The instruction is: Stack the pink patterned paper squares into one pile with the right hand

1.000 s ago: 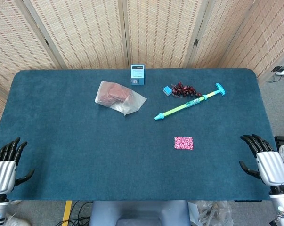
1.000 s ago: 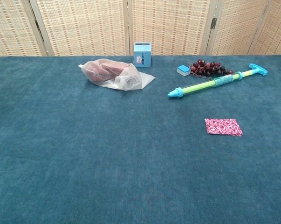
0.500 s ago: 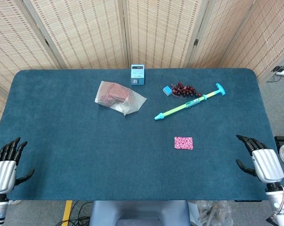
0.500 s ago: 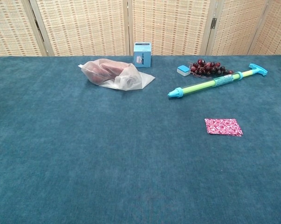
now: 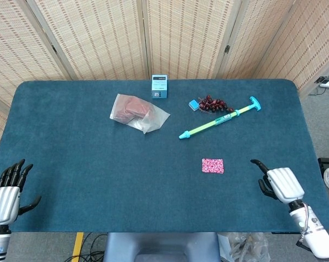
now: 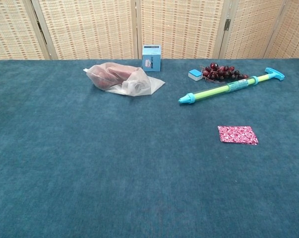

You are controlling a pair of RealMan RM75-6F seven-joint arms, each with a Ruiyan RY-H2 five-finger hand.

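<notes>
Pink patterned paper squares (image 5: 213, 166): single flat patch visible, right half of counter (image 5: 71, 180), toward near edge; separate sheets not distinguishable. Judged light, thin, limp, prone to sliding on blue felt; best taken by pinching one edge, or pressing and dragging. Right robot hand (image 5: 281, 184): above near right corner, holding nothing, how far fingers spread cannot tell. Left robot hand (image 5: 6, 195): near left corner, fingers apart, holding nothing.
</notes>
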